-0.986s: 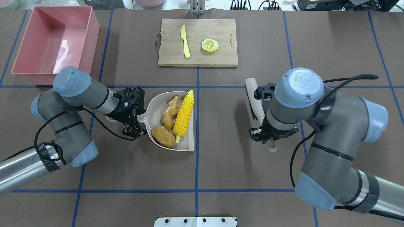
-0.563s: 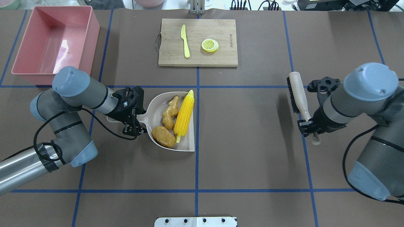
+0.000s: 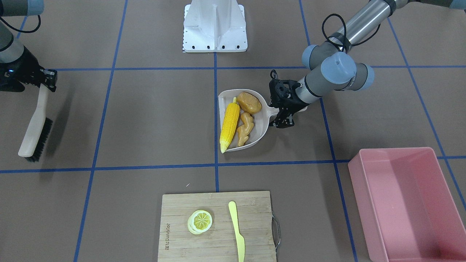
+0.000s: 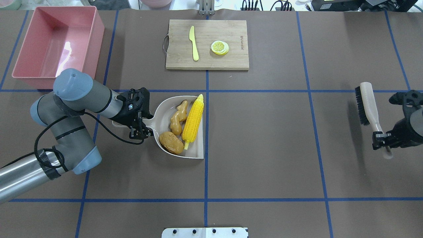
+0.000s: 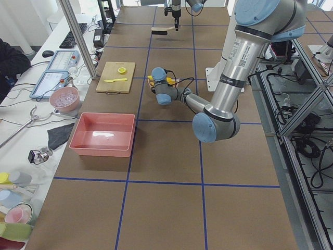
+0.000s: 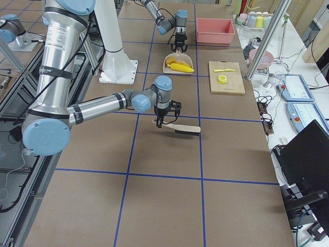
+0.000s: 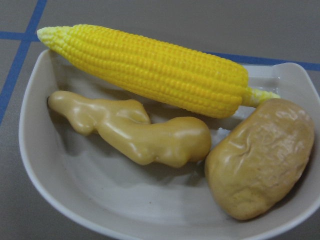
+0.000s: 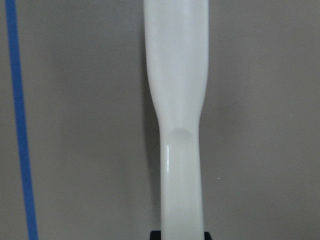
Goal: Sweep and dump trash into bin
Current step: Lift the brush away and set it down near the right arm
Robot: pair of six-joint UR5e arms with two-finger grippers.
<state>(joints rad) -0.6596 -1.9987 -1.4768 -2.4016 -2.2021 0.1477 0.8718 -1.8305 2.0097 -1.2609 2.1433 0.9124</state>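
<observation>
Inside dustpan (image 4: 162, 114), knobbly yellow corn cob (image 4: 193, 120)

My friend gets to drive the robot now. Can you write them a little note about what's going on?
The left gripper is closing on the dustpan handle.
The right gripper is shut on the brush, out at the table's right end, clear of the trash.
The corn, potato and ginger all lie in the dustpan, mid-table.
The bin is empty, at the far left corner.
Done: the sweeping.
Left: carry the dustpan over to the bin and tip all three in.
</observation>
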